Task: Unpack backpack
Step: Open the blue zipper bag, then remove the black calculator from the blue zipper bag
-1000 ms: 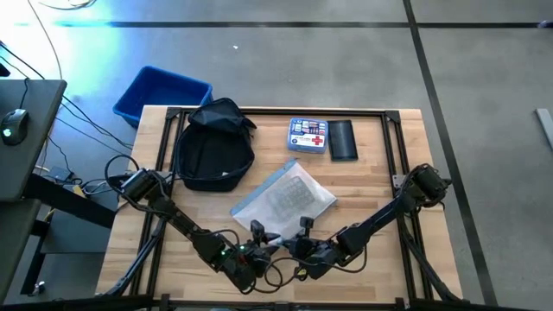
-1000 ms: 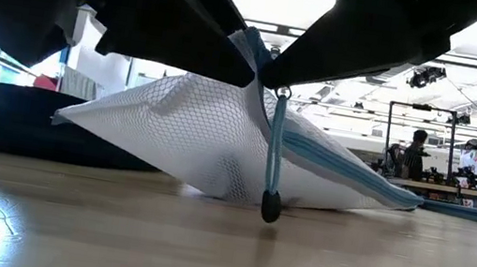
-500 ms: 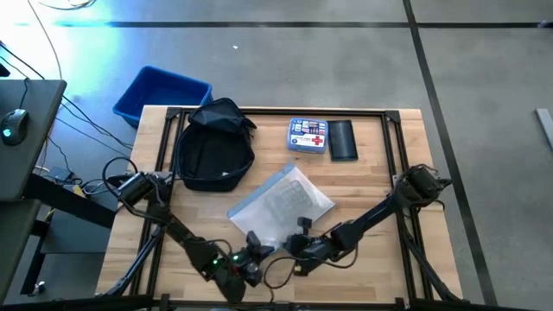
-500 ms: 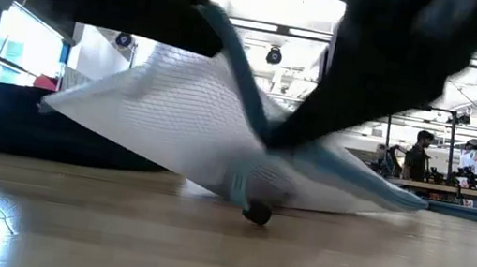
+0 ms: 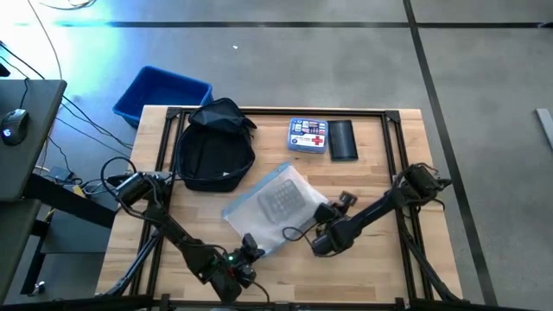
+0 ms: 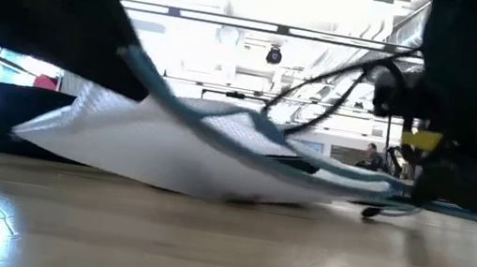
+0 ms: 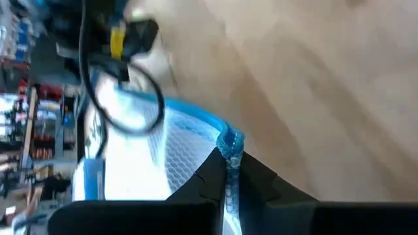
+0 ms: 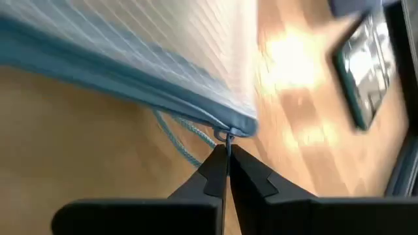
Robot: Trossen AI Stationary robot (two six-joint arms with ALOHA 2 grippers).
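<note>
Unzipping of the white mesh pouch with blue zipper trim (image 5: pixel 275 210) looks to be the step in hand. Left end effector (image 7: pixel 230 171) is pinched shut on the pouch's blue corner; right end effector (image 8: pixel 226 151) is closed on the zipper pull. Dark navy soft fabric backpack (image 5: pixel 212 147) lies at the wooden counter's (image 5: pixel 380 268) far left, apart. Next probably calls for letting go of the two ends and taking a new grip.
</note>
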